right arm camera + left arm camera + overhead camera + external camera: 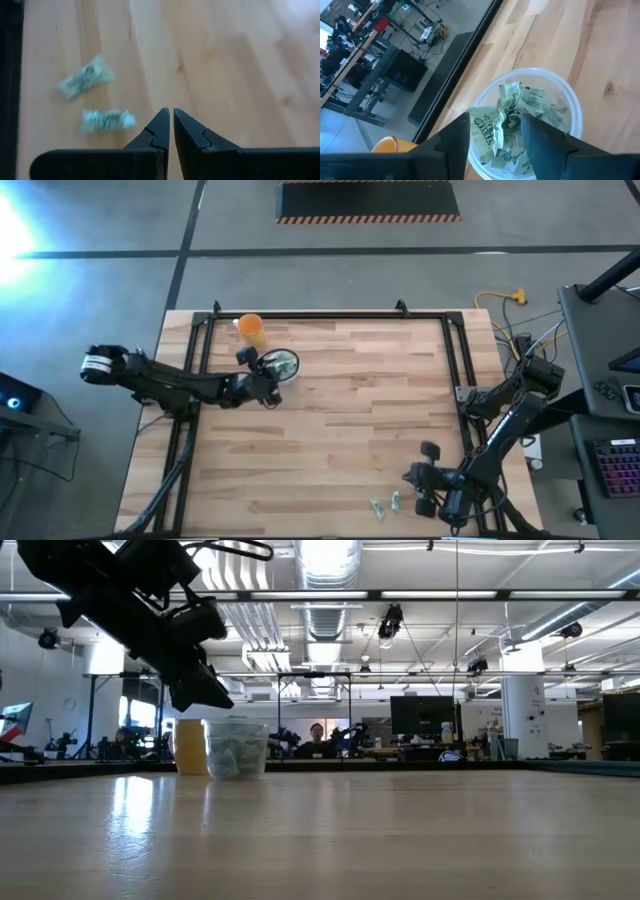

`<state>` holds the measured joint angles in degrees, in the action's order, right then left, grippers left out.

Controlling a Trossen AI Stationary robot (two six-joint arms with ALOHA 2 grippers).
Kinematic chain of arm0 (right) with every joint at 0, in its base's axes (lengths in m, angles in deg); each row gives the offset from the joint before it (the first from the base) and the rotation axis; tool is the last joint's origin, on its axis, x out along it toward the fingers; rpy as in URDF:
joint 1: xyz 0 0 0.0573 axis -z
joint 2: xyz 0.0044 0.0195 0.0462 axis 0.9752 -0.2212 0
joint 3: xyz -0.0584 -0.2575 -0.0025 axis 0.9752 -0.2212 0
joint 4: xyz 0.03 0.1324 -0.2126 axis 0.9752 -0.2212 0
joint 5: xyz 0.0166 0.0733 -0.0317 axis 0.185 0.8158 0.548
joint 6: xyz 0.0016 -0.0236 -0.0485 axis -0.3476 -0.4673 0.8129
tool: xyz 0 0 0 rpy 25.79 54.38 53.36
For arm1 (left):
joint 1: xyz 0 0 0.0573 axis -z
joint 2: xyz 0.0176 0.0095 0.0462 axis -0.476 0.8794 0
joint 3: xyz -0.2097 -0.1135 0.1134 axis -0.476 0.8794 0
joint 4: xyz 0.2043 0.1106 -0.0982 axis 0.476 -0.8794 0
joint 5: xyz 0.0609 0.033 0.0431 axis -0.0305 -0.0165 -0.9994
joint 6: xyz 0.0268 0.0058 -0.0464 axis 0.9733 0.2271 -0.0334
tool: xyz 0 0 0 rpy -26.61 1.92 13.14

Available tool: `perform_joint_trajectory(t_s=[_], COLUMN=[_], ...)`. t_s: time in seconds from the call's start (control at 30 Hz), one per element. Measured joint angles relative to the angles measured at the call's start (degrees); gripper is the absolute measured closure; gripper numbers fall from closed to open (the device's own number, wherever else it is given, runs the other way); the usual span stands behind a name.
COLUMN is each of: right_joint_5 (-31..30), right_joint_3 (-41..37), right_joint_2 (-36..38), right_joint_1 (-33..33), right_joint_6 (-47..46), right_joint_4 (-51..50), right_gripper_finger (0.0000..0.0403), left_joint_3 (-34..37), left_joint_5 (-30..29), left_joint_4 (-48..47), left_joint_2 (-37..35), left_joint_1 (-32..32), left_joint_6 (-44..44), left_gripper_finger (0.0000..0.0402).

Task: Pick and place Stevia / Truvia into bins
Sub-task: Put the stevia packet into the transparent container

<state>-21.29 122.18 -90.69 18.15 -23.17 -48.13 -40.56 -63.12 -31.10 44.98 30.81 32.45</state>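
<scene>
Stevia sachets (520, 120), crumpled inside clear cup (572, 107), shown closest by left wrist view; green "Stevia" lettering partly legible. From low view, cup (236, 748) beside orange cup (190, 746). Left tool (495, 137) just above cup at upper left of high view, fingers parted, gripping nothing. Right tool (171, 132) at lower right, closed, empty, near two loose sachets (86, 77) on table (350, 430).

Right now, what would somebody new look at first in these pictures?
Probably the left gripper, open right above the clear cup stuffed with crumpled green packets, near the table's far left corner beside an orange cup. Next, two loose packets lying at the near edge by the shut right gripper.
</scene>
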Motion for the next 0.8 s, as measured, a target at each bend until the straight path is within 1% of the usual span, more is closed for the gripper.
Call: perform_joint_trajectory(t_s=[0.13,0.23,0.3,0.47,0.6,0.8], right_joint_5=[6.76,13.4,16.49,19.98,20.64,20.63], right_joint_3=[0.04,0.04,0.07,0.07,0.09,0.15], right_joint_2=[0.0,0.0,0.0,0.0,0.0,-0.62], right_joint_1=[-0.02,-0.02,-0.04,-0.04,-0.04,0.22], right_joint_6=[-4.64,-11.34,-15.61,-20.04,-21.29,-22.68], right_joint_4=[0.0,0.02,0.04,0.07,0.06,0.06], right_gripper_finger=[0.0385,0.0385,0.0385,0.0385,0.0383,0.0355], left_joint_3=[0.07,0.15,0.24,0.48,0.35,0.46], left_joint_5=[0.02,0.03,0.17,0.2,0.19,0.07], left_joint_4=[-0.12,-0.05,-0.29,-0.35,-1.72,-2.79], left_joint_2=[-0.73,-1.35,-1.82,-2.16,-2.2,-2.2], left_joint_1=[0.73,1.02,1.2,1.39,1.39,1.41], left_joint_6=[0.0,0.0,0.0,0.0,0.02,0.0], left_gripper_finger=[0.0231,0.0231,0.0231,0.0231,0.0231,0.023])
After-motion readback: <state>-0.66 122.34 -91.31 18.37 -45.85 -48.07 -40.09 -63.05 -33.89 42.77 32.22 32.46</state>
